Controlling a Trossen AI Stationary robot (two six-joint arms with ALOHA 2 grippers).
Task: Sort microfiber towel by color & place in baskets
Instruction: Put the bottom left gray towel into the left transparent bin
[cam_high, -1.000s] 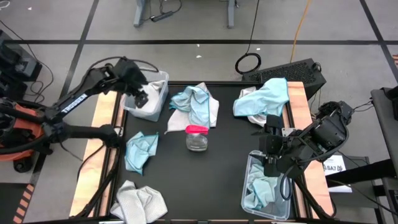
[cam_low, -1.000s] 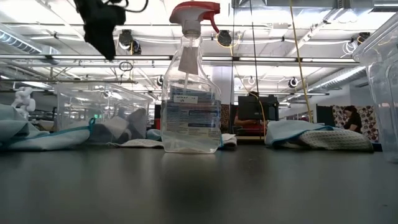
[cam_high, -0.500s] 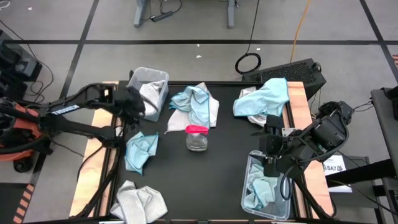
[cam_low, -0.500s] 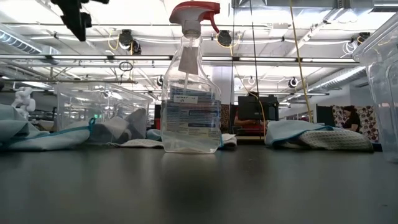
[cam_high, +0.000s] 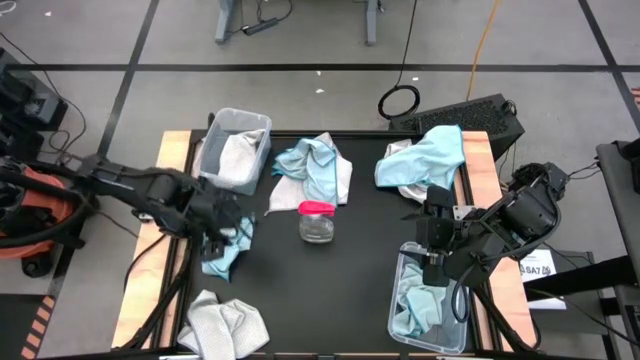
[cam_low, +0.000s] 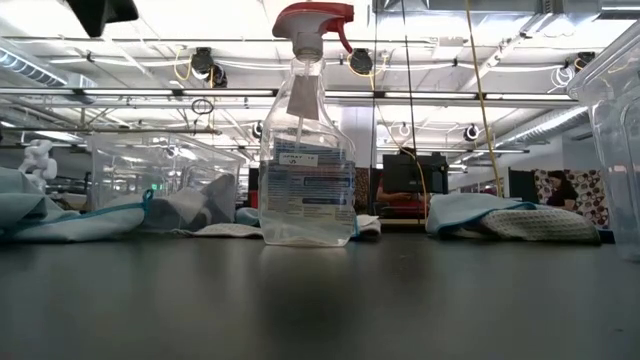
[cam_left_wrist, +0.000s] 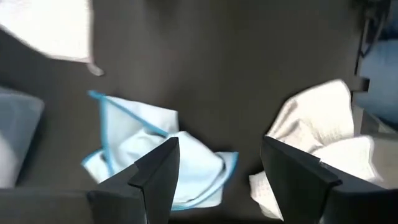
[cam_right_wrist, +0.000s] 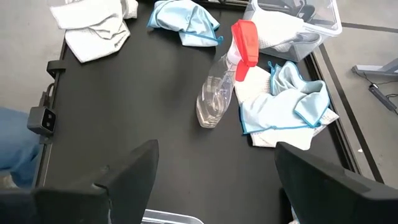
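My left gripper (cam_high: 224, 218) (cam_left_wrist: 219, 148) hovers open above a light blue towel (cam_high: 224, 246) (cam_left_wrist: 146, 155) lying near the table's left edge; only a small part of it shows in the low view. A grey-white towel (cam_high: 228, 322) (cam_left_wrist: 317, 140) lies at the near left corner. The left basket (cam_high: 214, 140) (cam_low: 160, 170) holds a grey-white towel (cam_high: 236, 158). My right gripper (cam_high: 432, 255) (cam_right_wrist: 217, 155) waits open above the right basket (cam_high: 398, 290), which holds light blue towels (cam_high: 420, 305). Two piles of blue on grey-white towels lie at centre far (cam_high: 315, 168) and right far (cam_high: 425, 160).
A clear spray bottle with a red trigger head (cam_high: 317, 220) (cam_low: 307, 150) (cam_right_wrist: 221, 93) stands at the table's middle, between the two arms. Bare black tabletop (cam_high: 340, 290) lies near of it. A keyboard (cam_high: 470, 115) and cables lie beyond the far right corner.
My left gripper has swung from above the left basket toward the table's near edge and now stands over the light blue towel by the left edge, still open. The grey-white towel stays in the left basket. My right arm has kept still.
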